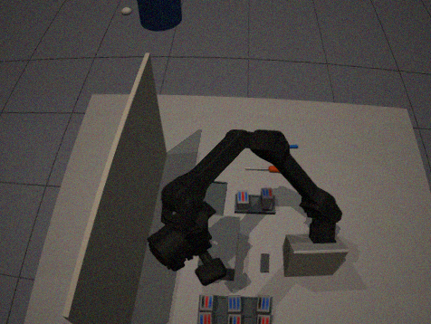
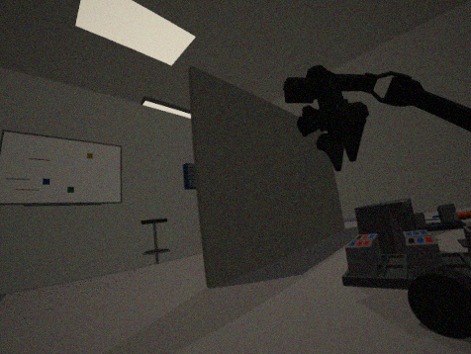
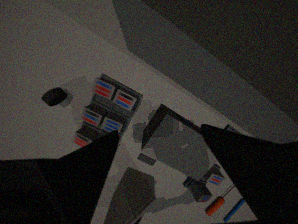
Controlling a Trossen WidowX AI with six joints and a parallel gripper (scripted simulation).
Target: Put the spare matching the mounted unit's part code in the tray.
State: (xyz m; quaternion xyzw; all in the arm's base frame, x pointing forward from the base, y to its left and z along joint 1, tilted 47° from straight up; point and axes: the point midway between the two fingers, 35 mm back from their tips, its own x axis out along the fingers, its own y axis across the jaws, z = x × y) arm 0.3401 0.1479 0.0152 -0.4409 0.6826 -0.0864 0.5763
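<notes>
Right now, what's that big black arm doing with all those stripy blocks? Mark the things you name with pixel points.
The black robot arm isn't holding any of them. Its gripper [image 2: 345,165] is open and up in the air, near the tall grey panel [image 1: 131,181] [image 2: 262,188] and above the table. The job is to find the spare whose code matches the back of the mounted unit. The striped blocks sit in a big rack [image 1: 221,309] [image 3: 132,112] and a smaller one [image 1: 254,211]. I can't tell yet which block matches.
</notes>
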